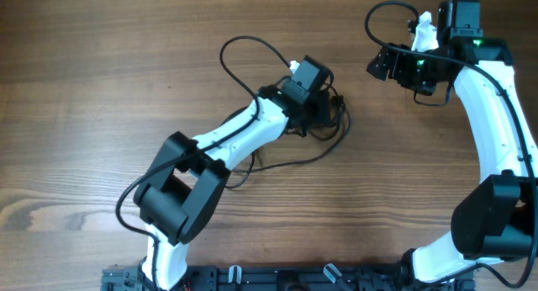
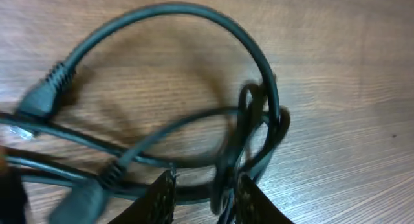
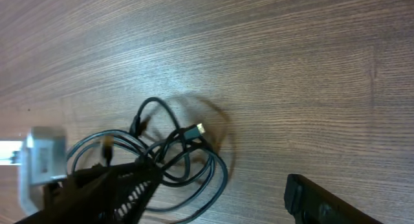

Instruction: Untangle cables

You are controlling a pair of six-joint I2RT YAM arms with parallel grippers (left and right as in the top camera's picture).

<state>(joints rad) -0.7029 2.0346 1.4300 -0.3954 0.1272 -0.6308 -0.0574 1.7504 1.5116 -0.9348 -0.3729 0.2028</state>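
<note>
The cables (image 1: 336,116) are thin black cords in a small tangled bundle at the table's middle, and one strand (image 1: 290,163) trails back to the left under the left arm. My left gripper (image 1: 322,113) is down on the bundle. In the left wrist view its fingers (image 2: 207,198) are partly open, with looped strands (image 2: 228,175) between them, close to the right finger. Two plugs (image 2: 42,98) (image 2: 87,199) lie at the left. My right gripper (image 1: 382,66) is wide open and empty, above the table to the right of the bundle. The right wrist view shows its fingers (image 3: 223,179), the bundle (image 3: 181,156) and a light-tipped plug (image 3: 194,129).
The tabletop is bare wood (image 1: 101,81). A thicker black wire (image 1: 244,45) loops up from the left arm, and another (image 1: 382,13) from the right arm. The left wrist's white camera housing (image 3: 39,160) shows in the right wrist view. The arm bases stand at the front edge (image 1: 252,278).
</note>
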